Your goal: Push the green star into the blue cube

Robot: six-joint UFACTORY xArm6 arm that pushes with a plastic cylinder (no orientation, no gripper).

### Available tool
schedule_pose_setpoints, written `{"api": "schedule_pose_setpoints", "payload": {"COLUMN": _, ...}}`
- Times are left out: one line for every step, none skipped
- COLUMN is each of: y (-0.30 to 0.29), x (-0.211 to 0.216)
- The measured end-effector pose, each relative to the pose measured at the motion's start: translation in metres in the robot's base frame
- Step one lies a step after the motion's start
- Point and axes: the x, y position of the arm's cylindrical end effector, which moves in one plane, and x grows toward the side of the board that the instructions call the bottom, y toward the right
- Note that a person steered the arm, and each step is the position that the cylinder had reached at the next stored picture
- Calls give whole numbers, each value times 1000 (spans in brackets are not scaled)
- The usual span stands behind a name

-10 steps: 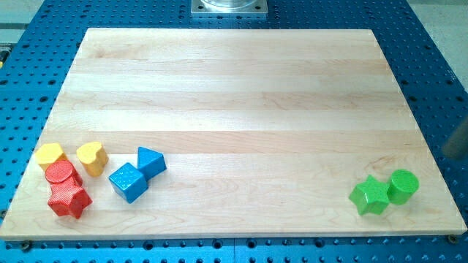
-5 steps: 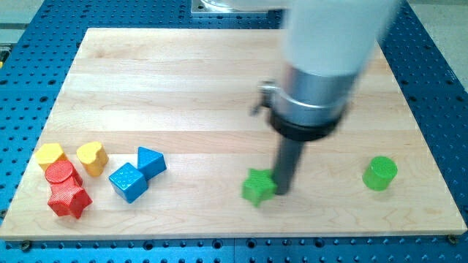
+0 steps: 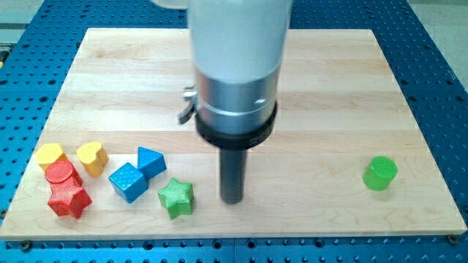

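Note:
The green star (image 3: 176, 198) lies near the view's bottom, left of centre on the wooden board (image 3: 329, 88). The blue cube (image 3: 128, 182) sits just to its left and slightly higher, with a small gap between them. My tip (image 3: 232, 200) rests on the board to the right of the green star, a short gap apart from it. The arm's pale body rises above the rod and hides the middle of the board.
A blue triangular block (image 3: 151, 161) touches the blue cube's upper right. At the far left are a yellow block (image 3: 50, 154), a yellow heart (image 3: 93, 157), a red cylinder (image 3: 61, 174) and a red star (image 3: 69, 199). A green cylinder (image 3: 380, 173) stands at the right.
The green star slid left from beside the green cylinder to next to the blue cube. The rod came in from the right and moved left behind it. The green cylinder shifted slightly.

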Motion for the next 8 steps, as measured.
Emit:
{"api": "schedule_pose_setpoints", "payload": {"y": -51, "x": 2}}
{"api": "schedule_pose_setpoints", "payload": {"y": -72, "x": 0}}
{"api": "schedule_pose_setpoints", "payload": {"y": -84, "x": 0}}
{"api": "schedule_pose_setpoints", "payload": {"y": -77, "x": 0}}
{"api": "schedule_pose_setpoints", "payload": {"y": -18, "x": 13}}
{"api": "schedule_pose_setpoints", "payload": {"y": 13, "x": 15}}
{"api": "schedule_pose_setpoints", "payload": {"y": 13, "x": 15}}
{"api": "schedule_pose_setpoints", "payload": {"y": 32, "x": 17}}
